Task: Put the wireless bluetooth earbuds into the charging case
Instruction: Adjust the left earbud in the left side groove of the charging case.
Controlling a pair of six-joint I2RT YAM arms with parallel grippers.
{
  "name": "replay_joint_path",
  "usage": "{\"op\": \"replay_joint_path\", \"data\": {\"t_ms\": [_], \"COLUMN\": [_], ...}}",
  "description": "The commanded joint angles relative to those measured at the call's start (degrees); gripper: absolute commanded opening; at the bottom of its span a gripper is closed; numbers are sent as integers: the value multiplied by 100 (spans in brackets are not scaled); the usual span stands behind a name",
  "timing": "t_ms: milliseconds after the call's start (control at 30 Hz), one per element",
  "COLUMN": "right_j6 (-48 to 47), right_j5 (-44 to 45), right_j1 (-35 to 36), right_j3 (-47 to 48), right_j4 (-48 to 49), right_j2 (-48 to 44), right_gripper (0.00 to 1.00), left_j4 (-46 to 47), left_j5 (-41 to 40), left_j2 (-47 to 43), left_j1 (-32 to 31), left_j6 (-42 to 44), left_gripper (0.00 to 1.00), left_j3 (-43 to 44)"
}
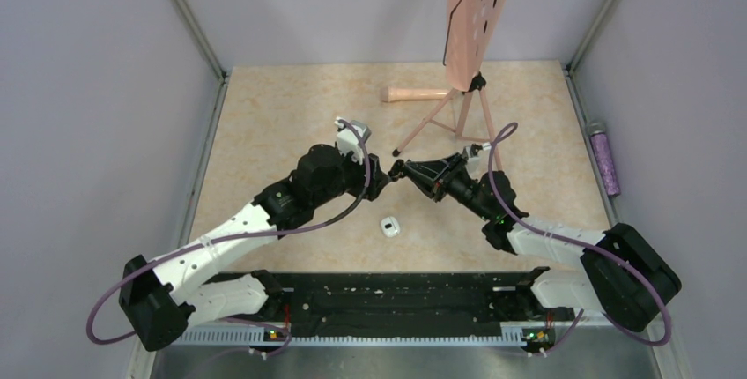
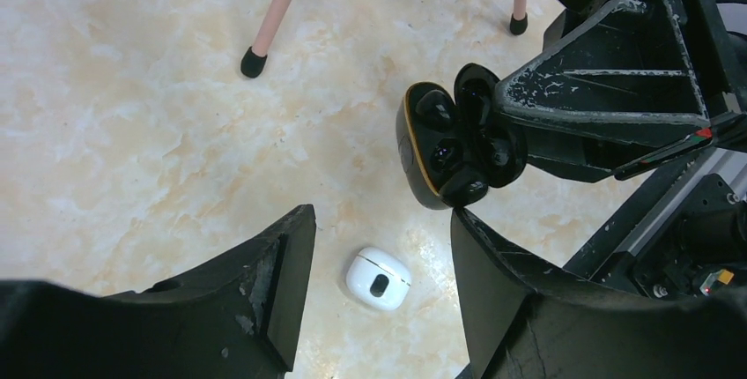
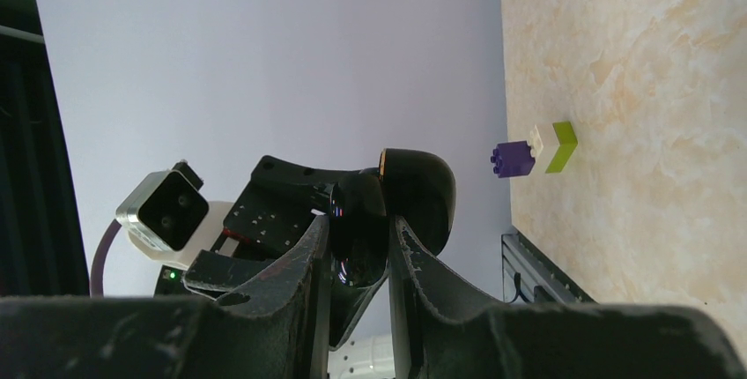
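My right gripper [image 1: 398, 169] is shut on a black charging case with a gold rim [image 2: 445, 145] and holds it in the air with its lid open; the case also shows between its fingers in the right wrist view [image 3: 388, 211]. Two dark rounded shapes, seemingly the earbuds [image 2: 434, 110], sit in the case's open half; I cannot make them out clearly. My left gripper [image 2: 379, 220] is open and empty. Its right fingertip [image 2: 462, 225] is just below the case. In the top view the left gripper [image 1: 380, 176] nearly meets the right one.
A small closed white case [image 2: 379, 278] lies on the table below the left jaws and shows in the top view [image 1: 391, 226]. A pink tripod stand [image 1: 458, 115] with a board and a pink cylinder [image 1: 418, 94] are at the back. A purple bottle [image 1: 604, 157] lies at the right wall. Toy blocks [image 3: 514, 159] lie on the table.
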Motion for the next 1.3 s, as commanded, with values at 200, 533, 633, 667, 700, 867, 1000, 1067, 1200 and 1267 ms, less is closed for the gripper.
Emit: {"op": "replay_joint_path", "data": {"t_ms": [200, 533, 633, 667, 700, 867, 1000, 1067, 1200, 1267], "right_j6": [-47, -39, -33, -25, -22, -22, -26, -17, -38, -47], "right_j5": [-166, -126, -117, -117, -114, -117, -121, -121, -126, -126], "right_j1": [-10, -10, -10, -10, -10, -10, -10, -10, -10, -5], "right_j3": [253, 196, 174, 171, 170, 180, 183, 195, 216, 217], "right_j4": [334, 330, 338, 345, 347, 343, 347, 347, 309, 303], "right_j2": [-94, -145, -148, -150, -153, -143, -137, -130, -149, -157], "right_gripper": [0, 0, 0, 0, 0, 0, 0, 0, 0, 0], "left_j4": [226, -20, -98, -132, -169, -428, -536, -546, -353, -232], "left_j5": [-363, -722, -708, -611, -448, 546, 883, 875, 831, 697], "left_j2": [-129, -320, -454, -499, -539, -612, -511, -405, -293, -235], "left_j1": [31, 30, 31, 27, 29, 30, 30, 32, 30, 31], "left_j6": [0, 29, 116, 180, 279, 784, 849, 787, 637, 549], "left_gripper": [62, 60, 61, 62, 63, 66, 66, 68, 70, 70], "left_j3": [85, 74, 64, 66, 76, 121, 232, 287, 297, 287]}}
